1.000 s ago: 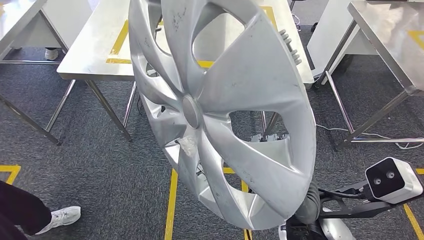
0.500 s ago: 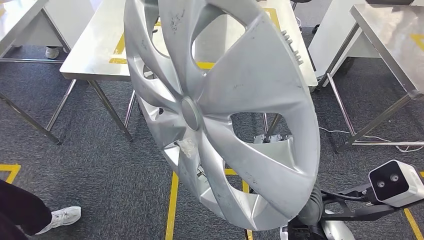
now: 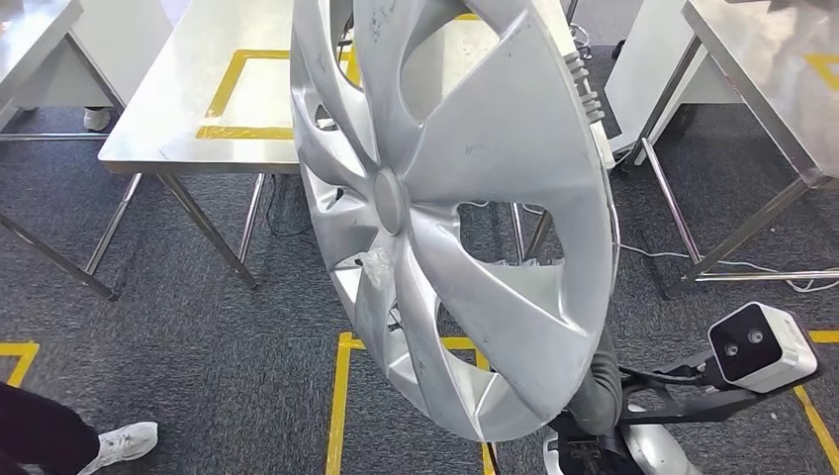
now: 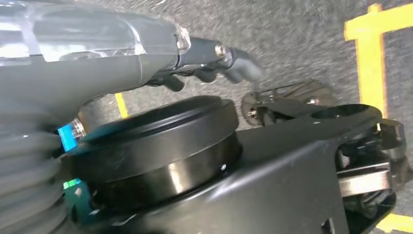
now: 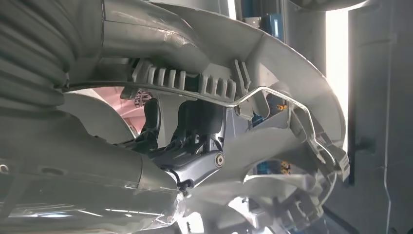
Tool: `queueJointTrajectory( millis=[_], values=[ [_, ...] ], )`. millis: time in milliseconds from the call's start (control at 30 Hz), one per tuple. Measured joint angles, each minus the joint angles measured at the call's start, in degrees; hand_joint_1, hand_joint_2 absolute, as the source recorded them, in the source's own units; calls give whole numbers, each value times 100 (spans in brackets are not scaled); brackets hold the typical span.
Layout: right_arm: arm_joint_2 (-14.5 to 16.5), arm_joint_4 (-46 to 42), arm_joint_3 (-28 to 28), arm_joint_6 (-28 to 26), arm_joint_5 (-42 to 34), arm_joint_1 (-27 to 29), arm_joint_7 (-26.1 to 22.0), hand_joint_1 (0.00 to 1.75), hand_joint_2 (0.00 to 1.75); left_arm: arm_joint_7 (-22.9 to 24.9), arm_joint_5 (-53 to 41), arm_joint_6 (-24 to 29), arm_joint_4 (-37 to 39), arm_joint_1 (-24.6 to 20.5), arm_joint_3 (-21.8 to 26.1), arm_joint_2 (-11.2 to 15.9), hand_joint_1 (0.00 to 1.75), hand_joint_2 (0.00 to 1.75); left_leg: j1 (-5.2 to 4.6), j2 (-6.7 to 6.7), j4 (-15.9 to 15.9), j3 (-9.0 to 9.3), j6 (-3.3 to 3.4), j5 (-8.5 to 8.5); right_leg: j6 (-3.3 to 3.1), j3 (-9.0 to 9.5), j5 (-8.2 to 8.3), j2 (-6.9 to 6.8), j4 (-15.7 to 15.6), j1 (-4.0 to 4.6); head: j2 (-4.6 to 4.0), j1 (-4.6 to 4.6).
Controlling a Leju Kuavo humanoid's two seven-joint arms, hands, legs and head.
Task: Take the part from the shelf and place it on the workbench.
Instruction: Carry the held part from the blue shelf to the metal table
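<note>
A large silver hubcap [image 3: 465,218] is held up on edge, tilted, close in front of the robot, above grey carpet with yellow floor tape [image 3: 341,396]. A steel workbench [image 3: 247,89] marked with a yellow square stands just beyond it, so the hubcap is not yet set down. The right hand [image 5: 195,141] grips the hubcap at its rim from the back: fingers stay behind it beside the moulded clips and the wire retaining ring [image 5: 272,97]. The left hand [image 4: 214,63] hangs over the floor holding nothing, its fingers open. The hubcap looks like thin moulded plastic: probably light, fairly stiff yet able to flex, broad and awkward, with a smooth, scuffed face that could slip. The rim and spoke openings seem the best holds; the clips look breakable. No brand, label or writing can be read.
</note>
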Motion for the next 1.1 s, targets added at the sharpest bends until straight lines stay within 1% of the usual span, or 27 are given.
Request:
queueJointTrajectory(
  millis=[33, 67, 100, 133, 200, 233, 300, 333, 367, 433, 467, 500, 533, 567, 600, 633, 667, 700, 733, 800, 833, 867, 933, 967, 1000, 1033, 1100],
  values=[
    [1, 4, 0, 0, 0, 2, 0, 175, 175, -1, -1, 0, 1, -1, 0, 4, 0, 175, 22, 16, -206, 70, -23, 208, 24, 34, -33, -1, 13, -17, 0, -27],
    [1, 7, 0, 0, 0, 2, 0, 175, 175, -1, -1, 0, 1, 0, 0, 7, 0, 175, 42, 42, -544, 208, -47, 445, 58, 68, -76, -1, 35, -34, 0, -55],
    [1, 9, 0, 0, 0, 1, 0, 175, 175, 0, -1, -1, 0, 2, 0, 3, 0, 175, 45, 69, -848, 349, -64, 605, 97, 88, -121, 2, 65, -39, 0, -95],
    [2, 10, -1, 0, 1, -1, 1, 175, 175, 1, -1, -3, 0, 1, 0, 1, 0, 175, 45, 92, -1098, 463, -45, 672, 139, 89, -160, 4, 101, -37, 0, -130],
    [1, 10, -4, 0, 3, -2, 1, 175, 175, 5, -1, -5, 0, 2, 0, -4, 0, 175, 20, 100, -1242, 532, 46, 608, 209, 75, -195, 2, 132, -24, 0, -141],
    [1, 11, -5, 0, 7, -2, 2, 175, 175, 11, -1, -5, 1, 4, 0, -2, 0, 175, 19, 89, -1267, 542, 110, 581, 235, 78, -204, -6, 132, -28, 0, -123],
    [-1, 11, -6, 0, 16, -2, 1, 175, 175, 21, 1, -4, 1, 8, 0, -1, 0, 175, 19, 63, -1269, 564, 194, 564, 280, 69, -282, -12, 199, -40, 0, -76],
    [-1, 11, -6, 0, 20, -3, 2, 175, 175, 25, 1, -4, 1, 5, 0, -2, 0, 175, 22, 56, -1277, 585, 230, 556, 299, -5, -386, -9, 376, -42, 0, -48],
    [-2, 11, -7, 0, 21, -3, 2, 175, 175, 25, 1, -4, 1, 3, 0, -2, 0, 175, 17, 53, -1282, 606, 263, 542, 310, -147, -528, -3, 671, -42, 0, -9],
    [-3, 13, -6, 0, 24, 2, 2, 175, 175, 26, 1, -4, 1, 3, 0, -2, 0, 175, -15, 50, -1281, 646, 314, 509, 308, -554, -797, 5, 1429, -39, 0, 63],
    [-4, 14, -5, 0, 25, 6, 1, 175, 175, 26, 1, -4, 1, 5, 0, -2, 0, 175, -37, 46, -1281, 671, 336, 491, 293, -717, -829, 8, 1686, -35, 0, 95],
    [-4, 14, -5, 0, 26, 8, 1, 175, 175, 27, 1, -4, 1, 5, 0, -1, 0, 175, -61, 37, -1281, 700, 352, 472, 264, -796, -751, 11, 1757, -26, 0, 122],
    [-4, 14, -4, 0, 26, 10, 1, 175, 175, 27, 1, -4, 1, 4, 0, -2, 0, 175, -86, 23, -1281, 735, 364, 452, 217, -776, -564, 15, 1611, -8, 0, 150],
    [-5, 14, -4, 0, 25, 11, 1, 175, 175, 27, 1, -4, 0, 2, 0, -4, 0, 175, -110, 8, -1284, 774, 371, 430, 147, -671, -308, 24, 1287, 24, 0, 176],
    [-5, 13, -5, 0, 25, 9, 1, 175, 175, 27, 1, -5, -1, 0, 0, -14, 0, 175, -126, -3, -1289, 804, 375, 411, 55, -543, -109, 34, 947, 59, 0, 186],
    [-5, 12, -5, 0, 24, 8, 2, 175, 175, 27, 1, -5, -1, -3, 1, -22, 0, 175, -136, -13, -1292, 821, 370, 397, -28, -424, 35, 41, 639, 95, 0, 177],
    [-5, 11, -5, 0, 23, 3, 1, 175, 175, 27, 1, -5, -2, -4, 1, -33, 0, 175, -132, -17, -1296, 820, 355, 389, -97, -339, 82, 46, 436, 127, 0, 176],
    [-4, 10, -7, 0, 22, -1, 1, 175, 175, 27, 1, -7, -2, -5, 1, -46, 0, 175, -119, -16, -1304, 809, 334, 388, -140, -301, 55, 45, 352, 150, 0, 171],
    [-4, 9, -7, 0, 22, -4, 1, 175, 175, 27, 1, -7, -2, -5, 1, -54, 0, 175, -110, -15, -1315, 803, 307, 392, -154, -275, 52, 43, 278, 167, 0, 181],
    [-2, 9, -7, 0, 21, -4, 2, 175, 175, 27, 1, -8, -3, -6, 0, -64, 0, 175, -94, -4, -1293, 791, 247, 354, -134, -195, 81, 28, 119, 145, 0, 204],
    [-1, 9, -7, 0, 20, -3, 2, 175, 175, 27, 1, -8, -2, -8, 0, -62, 0, 175, -89, -4, -1187, 746, 212, 278, -119, -150, 105, 19, 40, 124, 0, 195],
    [2, 10, -7, -1, 20, -3, 1, 175, 175, 28, 1, -7, -2, -8, 0, -57, 0, 175, -80, -7, -975, 645, 175, 157, -100, -111, 123, 8, -16, 99, 0, 173],
    [5, 11, -7, -3, 20, -2, 0, 175, 175, 30, 3, -5, -1, -4, 0, -45, 0, 175, -44, -13, -333, 297, 95, -124, -90, -90, 114, -1, -31, 75, 0, 111],
    [9, 13, -7, -5, 20, 2, 0, 175, 175, 31, 4, -5, 0, -2, 0, -36, 0, 175, -21, -11, -73, 136, 56, -185, -77, -87, 103, -2, -24, 59, 0, 85],
    [14, 16, -7, -8, 20, 5, 0, 175, 175, 31, 5, -4, 1, -2, 0, -26, 0, 175, 6, -7, 33, 47, 19, -146, -57, -81, 85, -3, -12, 40, 0, 61],
    [17, 20, -7, -10, 20, 8, 0, 175, 175, 31, 5, -4, 1, -2, 0, -19, 0, 175, 34, 2, -67, 64, -18, 4, -26, -72, 61, 0, 7, 16, 0, 38],
    [21, 26, -7, -13, 20, 13, 0, 175, 175, 31, 4, -5, 1, -1, 0, -11, 0, 175, 81, 40, -656, 313, -89, 393, 63, -58, -18, 10, 84, -36, 0, -24]
  ],
)
